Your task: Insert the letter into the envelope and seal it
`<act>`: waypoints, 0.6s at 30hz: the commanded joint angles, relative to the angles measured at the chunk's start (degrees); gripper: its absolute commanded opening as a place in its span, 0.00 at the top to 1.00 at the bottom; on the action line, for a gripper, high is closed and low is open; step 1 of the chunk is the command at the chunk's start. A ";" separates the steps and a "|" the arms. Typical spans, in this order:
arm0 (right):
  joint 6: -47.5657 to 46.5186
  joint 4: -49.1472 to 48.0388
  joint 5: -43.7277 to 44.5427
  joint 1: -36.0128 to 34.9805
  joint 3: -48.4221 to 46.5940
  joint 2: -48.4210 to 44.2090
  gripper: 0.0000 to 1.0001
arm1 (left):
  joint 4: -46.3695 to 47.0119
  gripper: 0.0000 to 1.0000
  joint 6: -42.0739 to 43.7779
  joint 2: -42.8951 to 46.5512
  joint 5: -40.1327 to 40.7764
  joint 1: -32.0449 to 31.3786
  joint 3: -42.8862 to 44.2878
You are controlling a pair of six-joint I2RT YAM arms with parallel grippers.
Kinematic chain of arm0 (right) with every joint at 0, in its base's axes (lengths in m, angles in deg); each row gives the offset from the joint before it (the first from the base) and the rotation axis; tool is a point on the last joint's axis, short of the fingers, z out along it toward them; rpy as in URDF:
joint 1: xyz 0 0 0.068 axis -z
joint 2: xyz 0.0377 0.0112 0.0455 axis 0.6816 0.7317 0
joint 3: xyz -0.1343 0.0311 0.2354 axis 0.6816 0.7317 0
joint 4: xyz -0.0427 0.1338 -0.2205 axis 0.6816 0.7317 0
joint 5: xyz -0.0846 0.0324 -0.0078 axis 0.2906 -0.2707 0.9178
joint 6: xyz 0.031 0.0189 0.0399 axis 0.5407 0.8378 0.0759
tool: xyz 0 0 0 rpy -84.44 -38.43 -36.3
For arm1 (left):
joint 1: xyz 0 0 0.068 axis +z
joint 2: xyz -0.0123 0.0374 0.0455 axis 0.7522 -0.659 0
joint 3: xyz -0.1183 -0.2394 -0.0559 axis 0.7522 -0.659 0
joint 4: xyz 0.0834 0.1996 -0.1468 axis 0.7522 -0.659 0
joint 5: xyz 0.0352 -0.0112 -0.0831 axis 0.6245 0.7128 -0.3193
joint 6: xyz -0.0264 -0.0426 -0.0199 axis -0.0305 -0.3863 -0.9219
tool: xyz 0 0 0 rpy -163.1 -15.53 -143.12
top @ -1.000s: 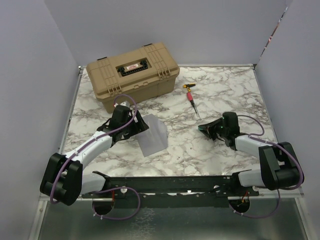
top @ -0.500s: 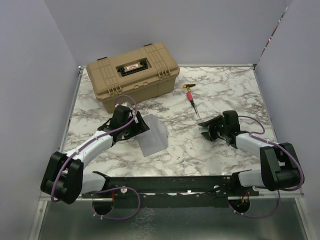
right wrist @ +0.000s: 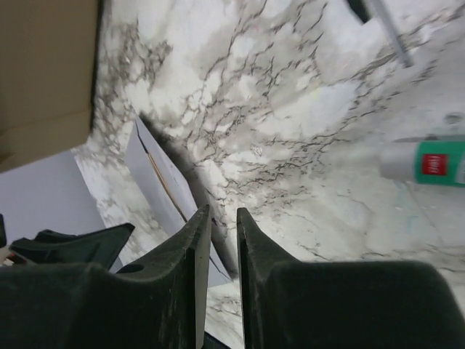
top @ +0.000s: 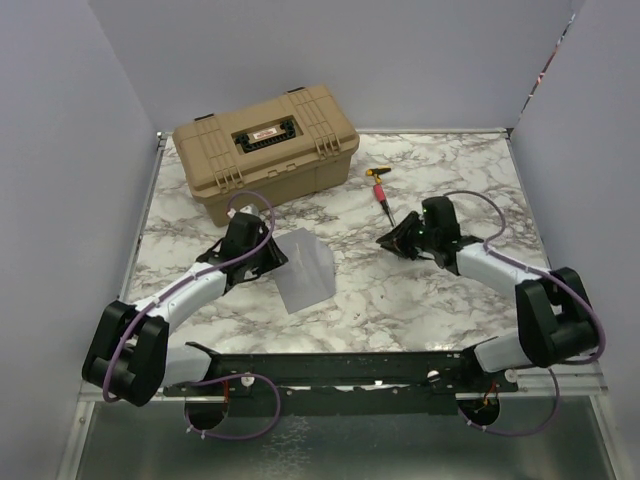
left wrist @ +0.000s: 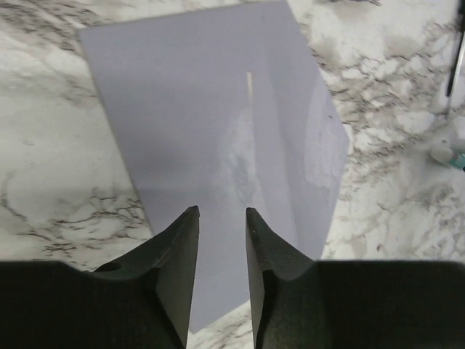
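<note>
The grey-lilac envelope (top: 306, 270) lies on the marble between the arms, its pointed flap (left wrist: 327, 145) folded toward the right. A thin tan strip, the letter's edge (right wrist: 161, 178), shows inside the envelope's (right wrist: 149, 163) open side. My left gripper (top: 280, 257) sits low at the envelope's left edge. Its jaws (left wrist: 219, 212) stand a little apart over the envelope (left wrist: 211, 123) and hold nothing. My right gripper (top: 387, 243) is right of the envelope, apart from it. That gripper (right wrist: 223, 212) points at it with a narrow empty gap.
A tan hard case (top: 265, 145) stands at the back left. A red-handled screwdriver (top: 383, 197) lies behind the right gripper. A white and green tube with a red label (right wrist: 425, 161) lies near the right gripper.
My right arm has swung left and back toward the envelope; its jaws widened, then narrowed. My left jaws have narrowed from wide. The envelope has not moved.
</note>
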 commanded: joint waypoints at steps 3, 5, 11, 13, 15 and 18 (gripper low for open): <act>-3.97 -2.49 1.19 -6.00 -6.08 12.76 0.81 | 4.38 0.72 -3.11 1.24 10.93 -0.03 -4.84; -4.38 -2.02 1.34 -7.78 -8.70 16.56 0.84 | 4.54 0.74 -3.08 -0.30 11.45 -0.03 -5.55; -3.85 -3.26 0.25 -10.80 -11.45 21.61 0.86 | 4.72 0.79 -4.69 -3.86 12.99 -0.06 -7.92; -3.41 -5.29 -2.36 -10.94 -11.20 23.04 0.86 | 4.88 0.79 -4.65 -3.99 12.77 -0.14 -8.21; -3.26 -5.74 -4.38 -11.35 -11.98 24.96 0.86 | 4.83 0.79 -4.47 -4.04 12.85 -0.09 -8.33; -3.27 -5.99 -6.29 -12.45 -13.14 27.51 0.86 | 4.84 0.79 -4.06 -4.41 12.57 -0.12 -8.26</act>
